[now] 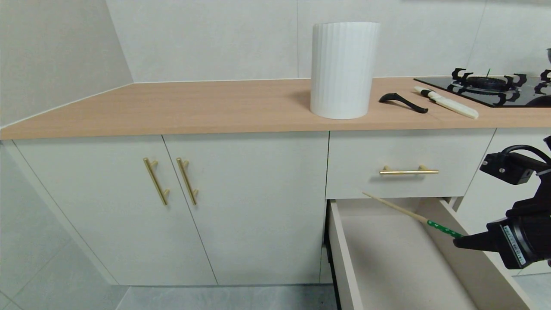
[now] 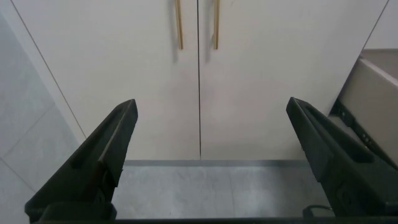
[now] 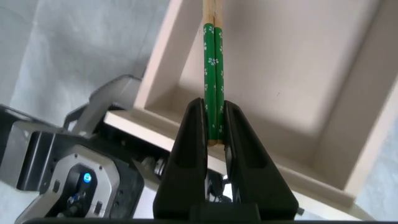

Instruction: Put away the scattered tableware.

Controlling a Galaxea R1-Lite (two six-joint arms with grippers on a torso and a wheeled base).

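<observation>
While the right gripper (image 1: 460, 241) is clenching the green-ended wooden chopsticks (image 1: 413, 215) at lower right, their tips are slanting over the open cream drawer (image 1: 340, 249).
Lowering them flat before release is seeming safest; the left gripper (image 2: 211, 149) is hanging spread, empty.

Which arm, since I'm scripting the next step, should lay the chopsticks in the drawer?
Right: the right gripper holds the chopsticks over the open drawer; the left gripper, open, faces the cabinet doors.
</observation>
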